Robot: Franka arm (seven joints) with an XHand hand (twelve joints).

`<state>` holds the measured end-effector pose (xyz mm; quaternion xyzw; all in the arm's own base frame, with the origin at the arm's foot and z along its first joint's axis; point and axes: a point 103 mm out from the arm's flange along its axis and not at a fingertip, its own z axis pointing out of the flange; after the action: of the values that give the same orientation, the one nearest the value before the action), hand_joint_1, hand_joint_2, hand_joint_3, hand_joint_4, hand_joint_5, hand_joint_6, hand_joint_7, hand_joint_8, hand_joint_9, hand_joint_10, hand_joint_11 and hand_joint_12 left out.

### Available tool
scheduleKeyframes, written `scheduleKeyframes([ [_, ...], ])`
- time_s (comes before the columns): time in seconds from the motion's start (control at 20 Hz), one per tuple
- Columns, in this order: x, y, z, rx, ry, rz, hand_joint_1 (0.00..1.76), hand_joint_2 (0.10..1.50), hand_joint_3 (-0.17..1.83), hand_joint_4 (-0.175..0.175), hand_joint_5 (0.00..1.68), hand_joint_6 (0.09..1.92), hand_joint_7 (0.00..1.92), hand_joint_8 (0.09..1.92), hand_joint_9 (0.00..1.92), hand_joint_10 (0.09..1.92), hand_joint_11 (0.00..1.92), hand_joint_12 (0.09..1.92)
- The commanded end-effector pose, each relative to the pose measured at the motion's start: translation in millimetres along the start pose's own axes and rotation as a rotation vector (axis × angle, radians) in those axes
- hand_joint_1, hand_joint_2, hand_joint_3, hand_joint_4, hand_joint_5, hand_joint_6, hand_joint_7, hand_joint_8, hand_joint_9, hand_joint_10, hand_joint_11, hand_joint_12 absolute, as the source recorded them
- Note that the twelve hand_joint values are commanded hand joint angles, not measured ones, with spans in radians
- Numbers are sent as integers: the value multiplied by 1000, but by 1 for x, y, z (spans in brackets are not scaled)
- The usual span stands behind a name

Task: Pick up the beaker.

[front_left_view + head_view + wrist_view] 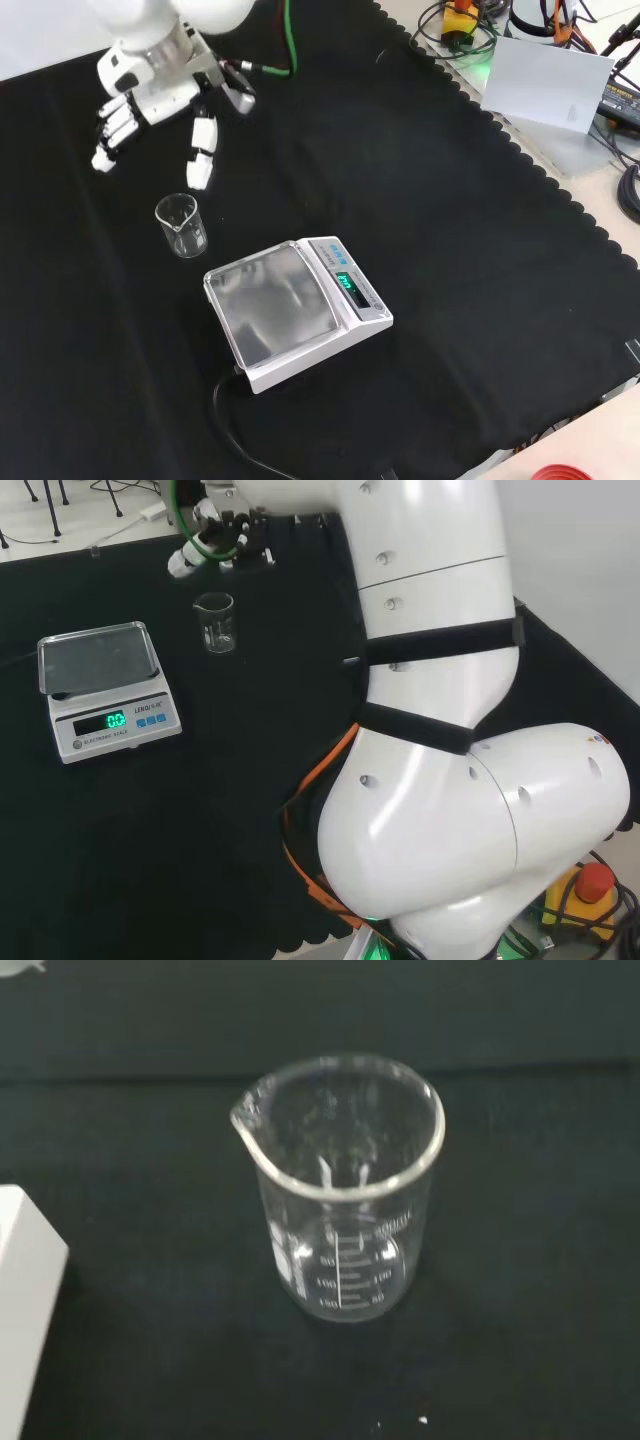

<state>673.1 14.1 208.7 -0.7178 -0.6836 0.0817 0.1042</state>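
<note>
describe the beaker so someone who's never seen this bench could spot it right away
In the front view, start at the white scale with its steel pan in the middle of the black cloth. Just up and left of it, standing apart on the bare cloth, is the beaker, upright below the hand. It is a small clear glass with a pouring lip and printed marks on its side, and it looks empty.

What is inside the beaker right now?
Nothing visible: the beaker stands upright on the black cloth and looks empty. The hand hovers apart from it. A thin clear film cannot be ruled out.
</note>
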Motion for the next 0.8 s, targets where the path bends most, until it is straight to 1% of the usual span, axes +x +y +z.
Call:
scheduleKeyframes([
  [0.05, -5, 7, 43, 125, -13, -4, 464, 649, 81, 41, 78, 87, 46, 649, 172, 860, 0, 1401],
  [0.35, 5, 5, 57, 167, -32, -14, 441, 634, 68, 47, 60, 87, 31, 643, 158, 861, 0, 1388],
  [0.55, 12, 6, 62, 179, -30, -19, 421, 625, 59, 52, 46, 87, 20, 638, 142, 861, 0, 1378],
  [0.8, 22, 16, 77, 200, -53, -24, 415, 622, 54, 56, 34, 87, 14, 634, 130, 862, 0, 1371],
])
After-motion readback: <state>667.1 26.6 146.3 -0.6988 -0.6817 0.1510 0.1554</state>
